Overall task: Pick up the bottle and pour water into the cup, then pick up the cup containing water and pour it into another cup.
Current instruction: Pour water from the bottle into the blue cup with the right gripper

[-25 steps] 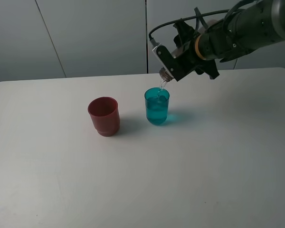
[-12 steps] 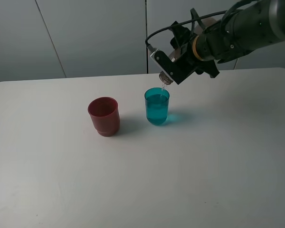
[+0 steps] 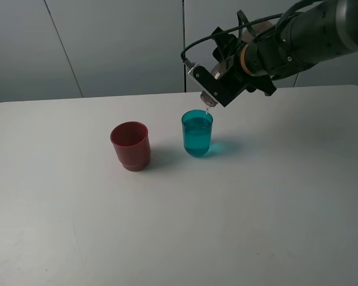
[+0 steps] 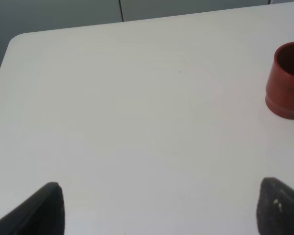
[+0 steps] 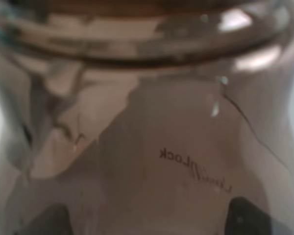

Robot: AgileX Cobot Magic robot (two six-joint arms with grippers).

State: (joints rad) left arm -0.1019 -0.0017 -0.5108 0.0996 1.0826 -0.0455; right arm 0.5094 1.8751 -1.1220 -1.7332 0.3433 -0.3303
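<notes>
Tipping over the cup [image 3: 197, 134], the bottle [image 5: 147, 122] is clamped tight in the right gripper [image 3: 222, 83], its open mouth just above the rim at roughly 1 o'clock, with a thin trickle dropping in. The cup looks nearly full and stands on the white table [image 3: 256, 208]. Then there's another cup [image 3: 130, 145], the red one, near it at 9 o'clock, not touching. Meanwhile the left gripper [image 4: 161, 210] hangs over the table, jaws spread wide, holding nothing.
</notes>
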